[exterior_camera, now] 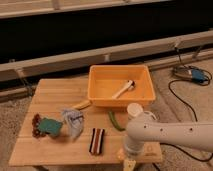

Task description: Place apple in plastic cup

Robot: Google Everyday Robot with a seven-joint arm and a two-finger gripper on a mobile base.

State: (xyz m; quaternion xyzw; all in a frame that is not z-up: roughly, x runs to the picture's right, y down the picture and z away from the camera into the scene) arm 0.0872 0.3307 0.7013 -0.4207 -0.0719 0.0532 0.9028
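A white plastic cup (134,109) stands upright on the wooden table (52,95), just in front of the orange bin, with my arm covering its lower part. My white arm (170,135) reaches in from the right over the table's front right corner. The gripper (129,161) hangs at the table's front edge, below and in front of the cup. A small orange-yellow patch (121,154) shows at the wrist's left side; it may be the apple, mostly hidden. A long green pepper (116,121) lies left of the cup.
An orange bin (105,97) holding a white utensil (123,89) sits at the back right. A yellow piece (82,104), a crumpled bag (73,123), a teal packet (49,125) and a dark striped bar (96,141) lie on the left and middle. Cables and a blue device (195,75) lie on the floor.
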